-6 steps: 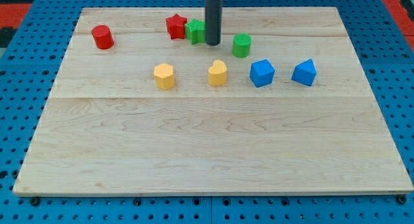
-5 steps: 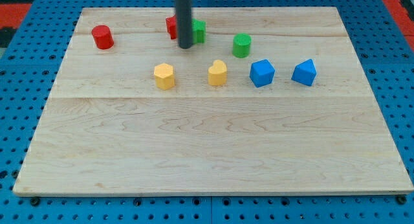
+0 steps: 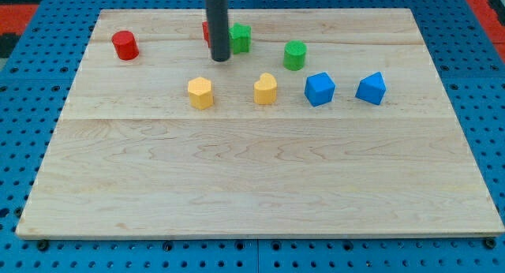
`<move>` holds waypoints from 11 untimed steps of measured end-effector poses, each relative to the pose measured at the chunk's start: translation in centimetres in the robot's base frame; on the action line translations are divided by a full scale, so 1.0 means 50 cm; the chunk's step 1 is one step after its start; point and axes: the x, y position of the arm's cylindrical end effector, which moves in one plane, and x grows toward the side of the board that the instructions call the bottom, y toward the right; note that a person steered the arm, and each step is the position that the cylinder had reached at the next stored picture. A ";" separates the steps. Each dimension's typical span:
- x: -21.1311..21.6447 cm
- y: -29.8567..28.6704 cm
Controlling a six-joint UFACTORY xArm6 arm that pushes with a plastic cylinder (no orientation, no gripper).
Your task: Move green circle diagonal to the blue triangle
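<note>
Eight blocks sit on the wooden board (image 3: 260,186). I have no fingers on this rig, just a rod, so nothing opens, closes or grips. My tip (image 3: 220,60) rests at 6 o'clock of a mostly hidden red block (image 3: 205,30), with a green block (image 3: 240,38) at its 2 o'clock. The green circle (image 3: 294,55) stands at 11 o'clock of the blue block (image 3: 319,89); the blue triangle (image 3: 371,88) lies at its 4 o'clock. A red cylinder (image 3: 125,45) sits at 9 o'clock of my tip.
</note>
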 end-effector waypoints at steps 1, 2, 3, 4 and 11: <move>-0.007 0.014; -0.002 0.078; -0.013 0.108; -0.013 0.119; -0.001 0.439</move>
